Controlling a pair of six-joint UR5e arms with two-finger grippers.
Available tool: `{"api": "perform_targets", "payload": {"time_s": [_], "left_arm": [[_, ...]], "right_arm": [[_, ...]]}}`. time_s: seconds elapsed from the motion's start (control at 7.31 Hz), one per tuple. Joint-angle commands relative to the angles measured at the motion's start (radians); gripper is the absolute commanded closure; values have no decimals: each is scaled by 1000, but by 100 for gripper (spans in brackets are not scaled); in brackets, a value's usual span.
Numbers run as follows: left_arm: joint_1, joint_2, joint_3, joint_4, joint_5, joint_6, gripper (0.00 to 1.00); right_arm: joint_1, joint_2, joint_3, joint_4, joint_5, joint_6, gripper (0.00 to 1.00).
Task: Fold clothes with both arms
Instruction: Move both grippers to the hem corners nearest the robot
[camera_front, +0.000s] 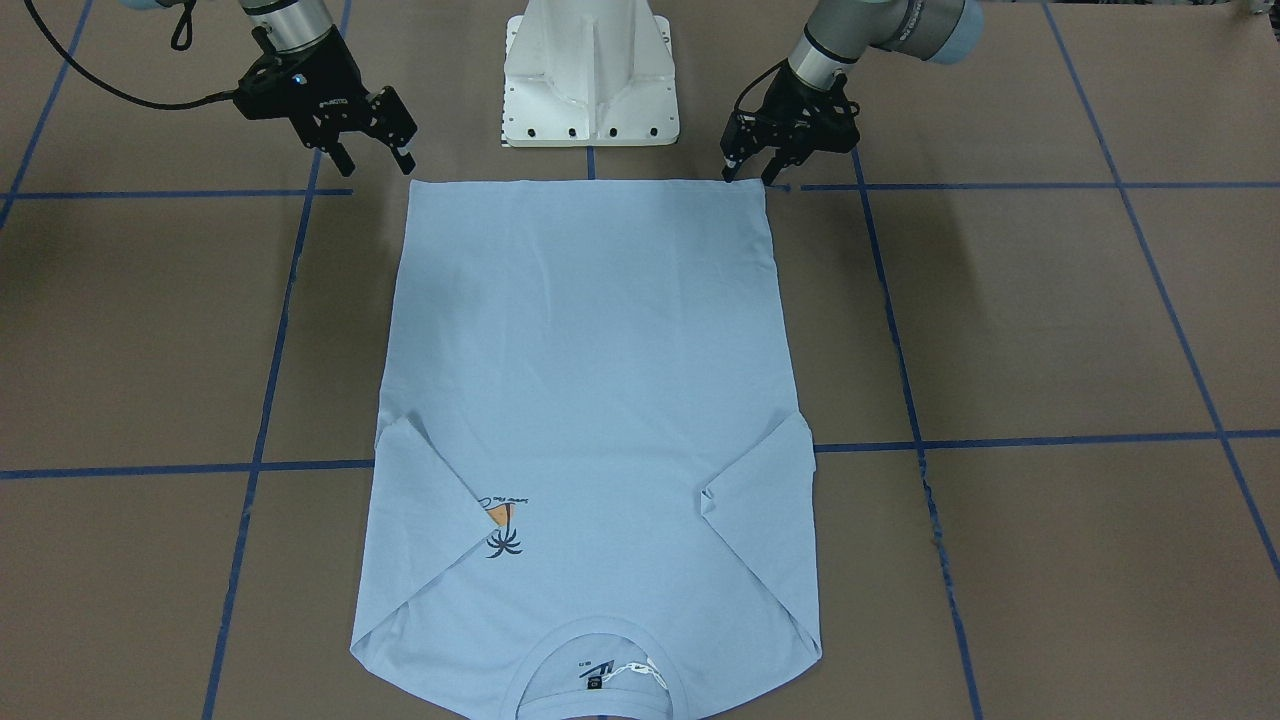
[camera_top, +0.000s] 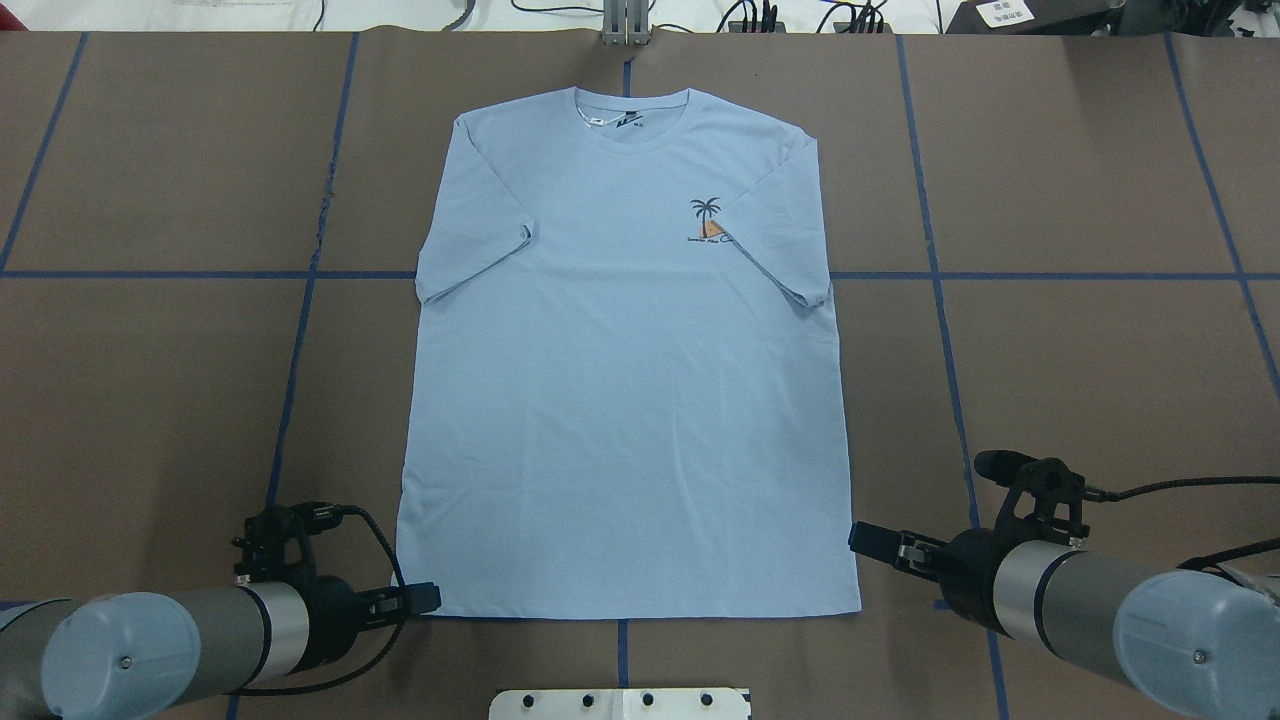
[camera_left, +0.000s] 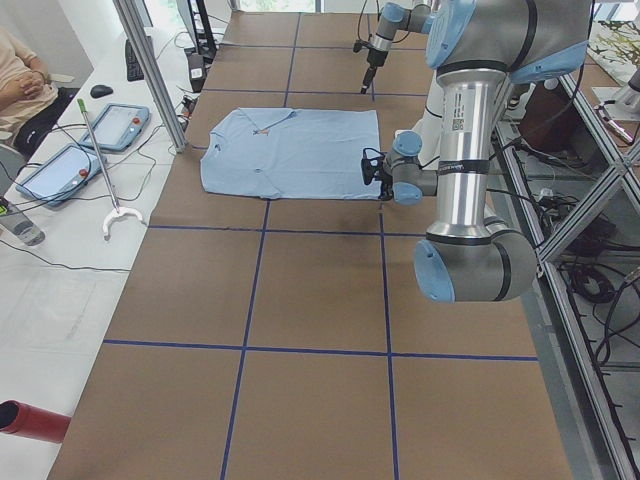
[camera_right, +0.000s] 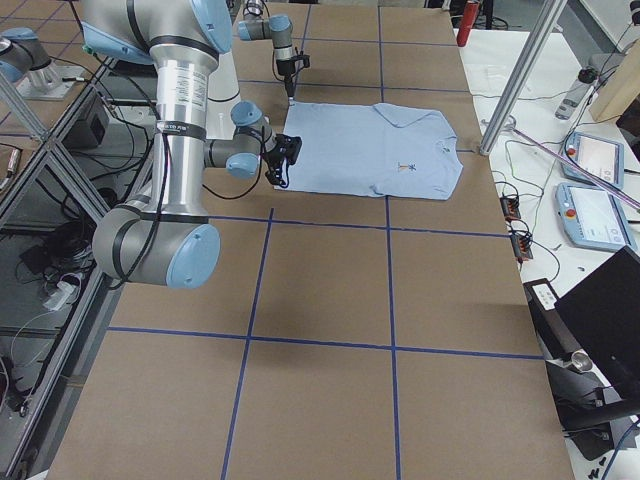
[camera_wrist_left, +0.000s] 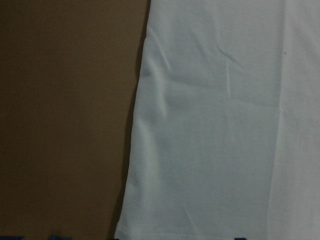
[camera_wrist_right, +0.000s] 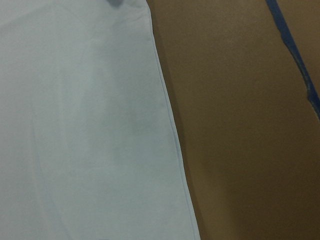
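The pale blue T-shirt (camera_front: 590, 380) (camera_top: 620, 400) lies flat and face up on the brown table. Its collar (camera_top: 632, 143) is on the far side and both sleeves are folded in over the body. The palm-tree print (camera_front: 503, 535) is half covered by one sleeve. My left gripper (camera_front: 750, 178) (camera_top: 425, 598) is open, fingertips low at the hem's corner on my left. My right gripper (camera_front: 375, 160) (camera_top: 862, 540) is open too, hovering just outside the hem's other corner. The left wrist view shows the shirt's side edge (camera_wrist_left: 135, 150). The right wrist view shows the opposite edge (camera_wrist_right: 167, 130).
The white pedestal base (camera_front: 590, 80) stands just behind the hem. Blue tape lines (camera_top: 300, 330) grid the brown table. A side bench holds tablets (camera_left: 60, 165), a metal post (camera_left: 150, 70) rises beside it, and a person (camera_left: 20, 85) sits there.
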Motion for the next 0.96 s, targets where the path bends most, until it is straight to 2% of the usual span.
{"api": "perform_targets", "payload": {"time_s": [0.0,0.41,0.82], "left_arm": [[3,5,3,2,1,-5,40],[1,-1,-11,66,0,-4,43],[3,0,-8,69,0,-4,46]], "right_arm": [[-2,1,-1,0,0,0,0],[-2,1,-1,0,0,0,0],[-2,1,-1,0,0,0,0]]}}
